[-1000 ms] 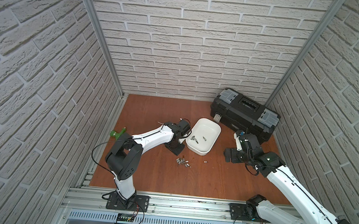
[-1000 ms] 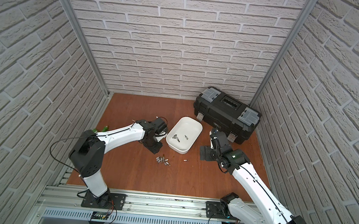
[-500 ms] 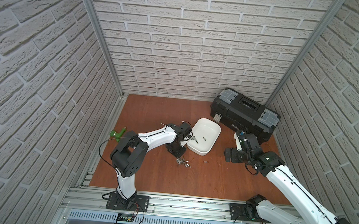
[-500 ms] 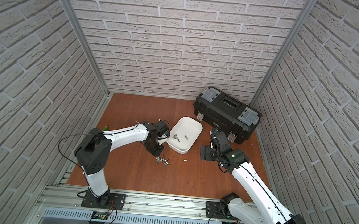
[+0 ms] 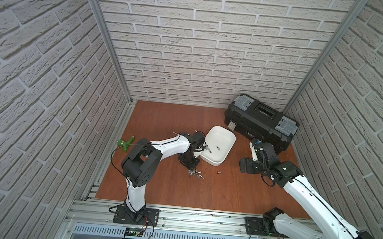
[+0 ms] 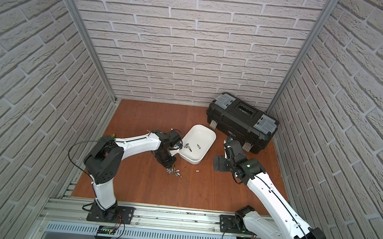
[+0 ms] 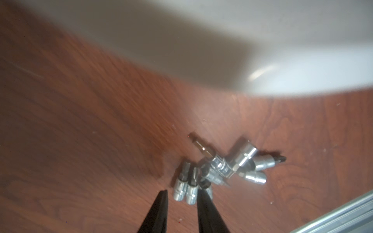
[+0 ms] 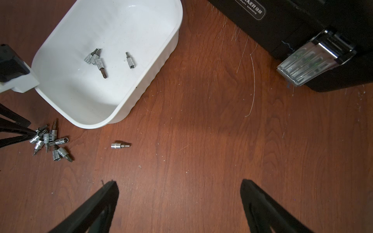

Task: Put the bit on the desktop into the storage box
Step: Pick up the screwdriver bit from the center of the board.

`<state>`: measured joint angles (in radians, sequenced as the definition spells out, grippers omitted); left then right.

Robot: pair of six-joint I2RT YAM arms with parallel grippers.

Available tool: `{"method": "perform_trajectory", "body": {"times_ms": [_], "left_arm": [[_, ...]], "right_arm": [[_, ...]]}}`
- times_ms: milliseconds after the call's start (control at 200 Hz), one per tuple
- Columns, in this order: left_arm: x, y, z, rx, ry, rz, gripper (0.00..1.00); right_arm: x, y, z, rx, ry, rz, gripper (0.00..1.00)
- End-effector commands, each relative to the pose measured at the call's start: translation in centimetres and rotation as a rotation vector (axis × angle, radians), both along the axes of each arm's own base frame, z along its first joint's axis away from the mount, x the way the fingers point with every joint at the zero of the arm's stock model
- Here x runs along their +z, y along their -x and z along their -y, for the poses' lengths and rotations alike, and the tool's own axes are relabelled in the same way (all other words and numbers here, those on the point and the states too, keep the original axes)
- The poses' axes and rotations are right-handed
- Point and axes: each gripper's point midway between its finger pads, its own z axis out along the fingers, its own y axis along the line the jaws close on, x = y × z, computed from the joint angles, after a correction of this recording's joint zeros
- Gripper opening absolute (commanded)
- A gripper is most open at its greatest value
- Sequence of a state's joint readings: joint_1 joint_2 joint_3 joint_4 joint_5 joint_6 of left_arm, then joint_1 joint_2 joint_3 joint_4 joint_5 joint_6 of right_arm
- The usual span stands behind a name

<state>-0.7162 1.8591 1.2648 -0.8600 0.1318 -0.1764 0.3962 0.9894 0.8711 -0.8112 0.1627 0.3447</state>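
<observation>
bits (image 7: 218,169) lay heaped on the desktop (image 7: 80,121) just beside the storage box (image 7: 302,76). the left gripper (image 7: 182,191), jaws narrowly apart, straddled two, clamping neither; centring on one seemed wiser. the right gripper (image 8: 178,181) gaped empty.

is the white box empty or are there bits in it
Not empty: the storage box holds a cluster of bits plus a lone bit apart.

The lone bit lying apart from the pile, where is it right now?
In a top view the lone bit lies flat on the desktop, to the robot's right of the pile of bits and just in front of the white storage box.
</observation>
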Motion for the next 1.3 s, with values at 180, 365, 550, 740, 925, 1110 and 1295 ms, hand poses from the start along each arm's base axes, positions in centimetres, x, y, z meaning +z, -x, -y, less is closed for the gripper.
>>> {"method": "perform_trajectory", "body": {"times_ms": [180,365,550,740,925,1110,1295], "left_arm": [[-0.7,0.6,-0.4,-0.006,-0.034,-0.029,0.26],[-0.4,0.6,-0.6,-0.004,-0.042,-0.002,0.26],[1.1,0.0,-0.2,-0.003,0.002,0.078,0.26],[3.1,-0.8,0.2,-0.001,0.058,0.163,0.26],[4.0,-0.5,0.1,0.005,0.093,0.195,0.26],[3.4,0.9,-0.2,0.008,0.110,0.158,0.25],[2.1,1.5,-0.7,0.008,0.081,0.140,0.24]], "right_arm": [[-0.1,-0.3,0.4,-0.019,0.005,0.017,0.99],[-0.2,-0.3,0.5,-0.021,0.007,0.017,0.99],[-0.5,-0.3,0.2,-0.017,-0.003,0.008,0.99],[-0.6,-0.2,0.2,-0.016,-0.006,0.006,0.99],[-0.4,-0.2,0.4,-0.024,-0.001,0.012,0.99],[-0.5,-0.2,0.4,-0.024,-0.003,0.009,0.99],[-0.7,-0.2,0.2,-0.022,-0.009,0.005,0.99]]}}
